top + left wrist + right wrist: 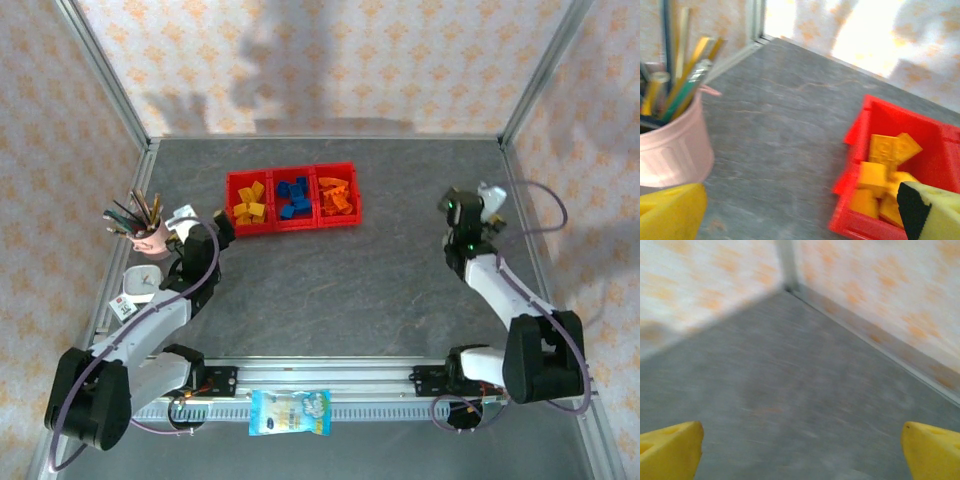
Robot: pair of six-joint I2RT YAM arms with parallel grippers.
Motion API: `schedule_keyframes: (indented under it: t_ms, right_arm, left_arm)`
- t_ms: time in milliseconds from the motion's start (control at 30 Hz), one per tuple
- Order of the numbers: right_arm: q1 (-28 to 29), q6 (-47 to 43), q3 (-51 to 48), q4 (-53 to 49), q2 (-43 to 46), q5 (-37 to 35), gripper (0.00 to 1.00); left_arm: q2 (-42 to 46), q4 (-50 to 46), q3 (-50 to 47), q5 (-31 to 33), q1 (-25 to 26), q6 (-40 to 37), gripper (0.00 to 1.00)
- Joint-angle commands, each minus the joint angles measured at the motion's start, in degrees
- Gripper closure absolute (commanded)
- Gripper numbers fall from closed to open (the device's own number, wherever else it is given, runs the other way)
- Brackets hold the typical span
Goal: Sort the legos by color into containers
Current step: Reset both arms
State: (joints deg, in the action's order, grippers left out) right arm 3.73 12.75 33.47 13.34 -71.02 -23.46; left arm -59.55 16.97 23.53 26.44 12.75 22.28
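1. As far as the overhead view showed, every brick that could be seen lay inside the red three-bin tray [300, 226]. The yellow bricks [250, 208] were in the bin nearest the left gripper [802, 200], the blue bricks [294, 196] in the middle bin, and the orange bricks [337, 196] in the bin farthest from it.
2. Judged on that evidence, the sort appeared complete or very nearly so, and no further pick seemed called for. The bins' contents were too small to check piece by piece for a stray colour.
3. The left gripper stood with its jaws spread wide and nothing between them. The yellow bin lay just ahead and to its right, with a pink pen cup [670, 150] close on its left.
4. The right gripper [801, 440] likewise stood wide apart and empty, facing the enclosure's far right corner, with the tray well off to its left.
5. Surface: a grey, stone-patterned table top [350, 290], matt. A blue-and-white snack packet [290, 412] lay behind both grippers, between the arm bases.
6. Room: cream walls [330, 60] with an orange motif, joined by aluminium frame posts [105, 70].
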Motion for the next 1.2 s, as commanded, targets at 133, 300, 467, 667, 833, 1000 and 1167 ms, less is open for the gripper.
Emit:
schedule_keyframes:
  t_ms: [133,300,467,667,833,1000,1167]
  right_arm:
    - [-2.66,-7.95,-16.34,35.88,-5.75,3.85,0.0]
    - [-3.09,-9.67,-16.69,46.41,-10.84,15.13,0.0]
    - [-2.98,-13.33,-23.34,64.12,-16.49,23.72,0.0]
    - [-2.17,-14.46,-20.22,57.41,-16.03,23.24,0.0]
    - [-2.06,-14.92,-19.92,56.57,-15.95,24.08,0.01]
    - [-2.17,-15.07,-19.18,55.87,-16.63,25.09,0.0]
    - [-2.41,-15.04,-19.93,56.55,-15.91,25.48,0.0]
  left_arm:
    - [-9.47,26.61,-3.19,-1.83,-4.36,-13.0,0.01]
    - [-16.69,39.45,-6.6,-3.49,-6.2,-18.26,0.0]
    - [-22.9,57.97,-12.89,-13.14,-8.93,-22.38,0.0]
    - [-27.49,57.33,-11.44,-16.29,-10.82,-20.72,0.0]
    - [-28.25,59.87,-12.05,-13.27,-11.44,-19.12,0.0]
    - [-28.59,61.14,-12.34,-13.16,-11.43,-19.42,0.0]
    - [-28.43,60.74,-12.24,-13.27,-11.4,-19.38,0.0]
